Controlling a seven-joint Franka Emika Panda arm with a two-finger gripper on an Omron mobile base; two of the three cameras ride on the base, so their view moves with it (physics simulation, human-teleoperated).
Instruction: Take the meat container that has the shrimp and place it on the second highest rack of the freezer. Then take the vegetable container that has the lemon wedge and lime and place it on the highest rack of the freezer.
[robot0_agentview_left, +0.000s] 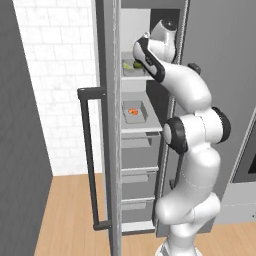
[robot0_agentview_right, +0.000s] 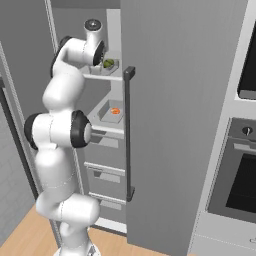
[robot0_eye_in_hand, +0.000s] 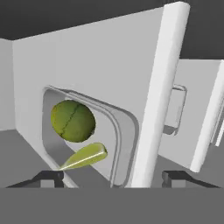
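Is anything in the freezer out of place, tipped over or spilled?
Nothing stands out. The vegetable container sits flat on the highest rack of the freezer with the lime and lemon wedge inside. The meat container lies level on the rack below, its shrimp inside. No spills show.

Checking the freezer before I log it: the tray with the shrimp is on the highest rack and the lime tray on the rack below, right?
No, they are swapped. In the left base view the meat container with the shrimp sits on the lower rack, and the vegetable container with the lime is on the highest rack.
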